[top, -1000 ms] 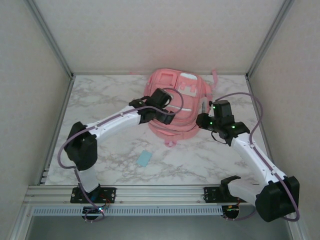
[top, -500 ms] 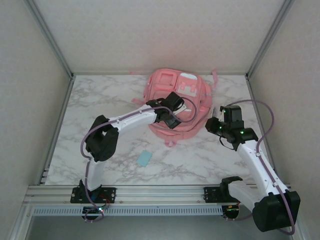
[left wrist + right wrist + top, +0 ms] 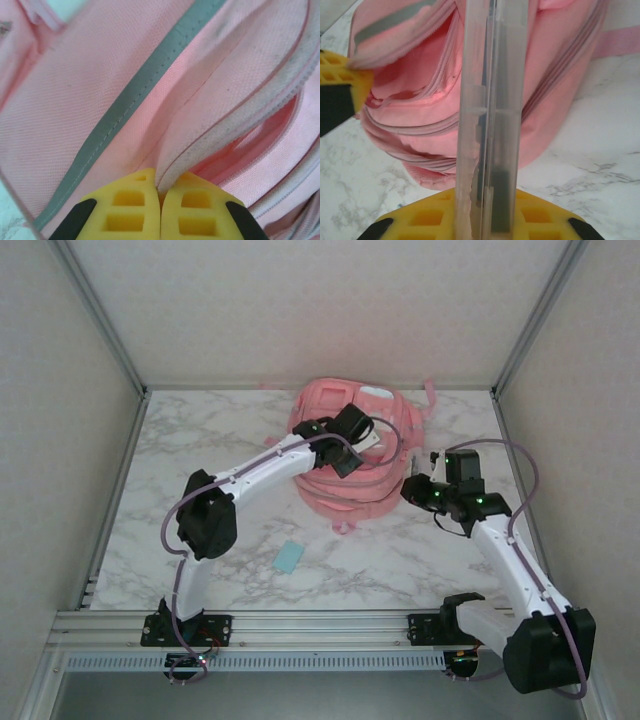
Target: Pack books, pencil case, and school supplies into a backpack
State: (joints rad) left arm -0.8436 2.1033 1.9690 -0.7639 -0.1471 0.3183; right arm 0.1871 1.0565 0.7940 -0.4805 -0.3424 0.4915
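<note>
Pink backpack [image 3: 345,490] pinched at its flap, pencil case gripped beside it.
Nearest, a light-blue block [image 3: 289,557] lies alone on the marble desk [image 3: 200,450], lower centre of the overhead frame. Right of centre, the right hand [image 3: 492,212] is clamped on a long transparent pencil case, held just beside the backpack's side. Farther up, at upper centre, the left hand [image 3: 160,192] is clenched on the fabric edge of the backpack's unzipped opening.
</note>
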